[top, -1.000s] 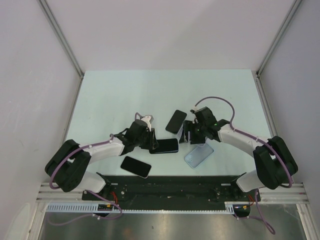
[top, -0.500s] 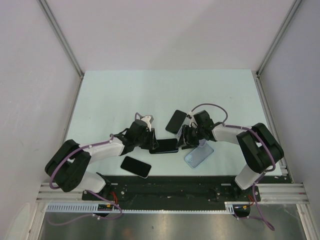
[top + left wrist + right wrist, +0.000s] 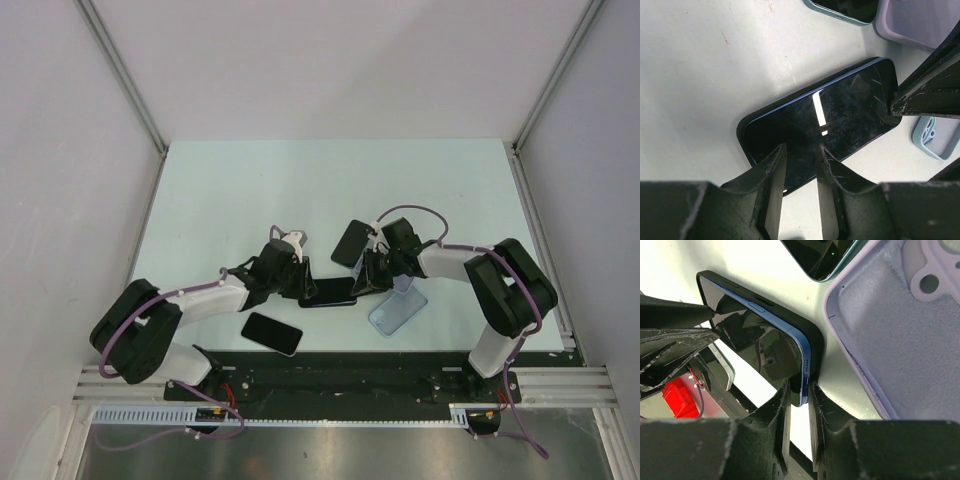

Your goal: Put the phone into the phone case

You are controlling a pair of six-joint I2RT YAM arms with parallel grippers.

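Observation:
The phone (image 3: 330, 291), black-screened with a blue frame, lies between my two grippers in the middle of the table. My right gripper (image 3: 364, 277) pinches its right end. In the right wrist view the gripper (image 3: 799, 392) is shut on the phone's (image 3: 765, 345) short blue edge, one finger on the screen and one on the back. My left gripper (image 3: 300, 283) is at the phone's left end. Its fingers (image 3: 772, 172) stand apart over the screen (image 3: 825, 115), nothing between them. The pale lilac phone case (image 3: 397, 308) lies open side up just right of the phone, its soft lining (image 3: 900, 325) showing.
A second dark phone (image 3: 351, 242) lies just behind the right gripper; its teal edge (image 3: 840, 10) shows in the left wrist view. A third phone (image 3: 271, 333) lies near the front edge, left of centre. Grey walls enclose the table on three sides.
My right gripper has slid left to the phone's right end and closed on it. The left gripper and the phone have stayed where they were.

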